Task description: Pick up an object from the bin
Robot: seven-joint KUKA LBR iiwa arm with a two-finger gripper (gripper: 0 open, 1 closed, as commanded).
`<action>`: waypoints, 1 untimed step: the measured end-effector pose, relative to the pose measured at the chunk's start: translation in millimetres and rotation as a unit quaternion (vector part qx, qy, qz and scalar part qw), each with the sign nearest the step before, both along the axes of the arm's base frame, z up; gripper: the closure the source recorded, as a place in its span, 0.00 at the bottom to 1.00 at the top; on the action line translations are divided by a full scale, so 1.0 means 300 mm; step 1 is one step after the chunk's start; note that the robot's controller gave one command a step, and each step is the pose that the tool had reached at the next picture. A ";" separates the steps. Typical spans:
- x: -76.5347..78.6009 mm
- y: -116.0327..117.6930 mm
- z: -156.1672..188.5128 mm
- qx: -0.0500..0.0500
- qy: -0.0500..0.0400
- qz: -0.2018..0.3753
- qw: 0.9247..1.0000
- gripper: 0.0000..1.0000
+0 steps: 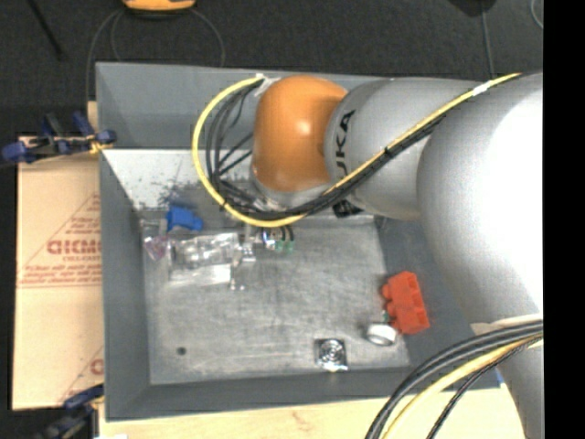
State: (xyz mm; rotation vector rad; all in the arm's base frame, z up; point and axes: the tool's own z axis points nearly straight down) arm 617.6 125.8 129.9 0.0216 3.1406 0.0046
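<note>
Claw (268,238) low in the upper left of the bin (274,323), just beside a clear plastic piece (206,256). Open or closed: cannot tell. Piece judged light, stiff, slick; best taken across its narrow middle. Blue piece (184,218) lies near.

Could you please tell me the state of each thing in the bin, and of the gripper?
Clear plastic packet: lying flat, crumpled, upper left.
Gripper: low in the bin at the packet's right end; open or shut cannot be told.
Blue piece: lying by the back wall, untouched.
Red brick: lying free at the right.
White cap: lying beside the red brick.
Silver piece: lying by the front wall.
</note>
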 end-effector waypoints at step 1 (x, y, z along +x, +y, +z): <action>0.024 -0.027 -0.191 -0.001 -0.005 0.016 1.000 0.00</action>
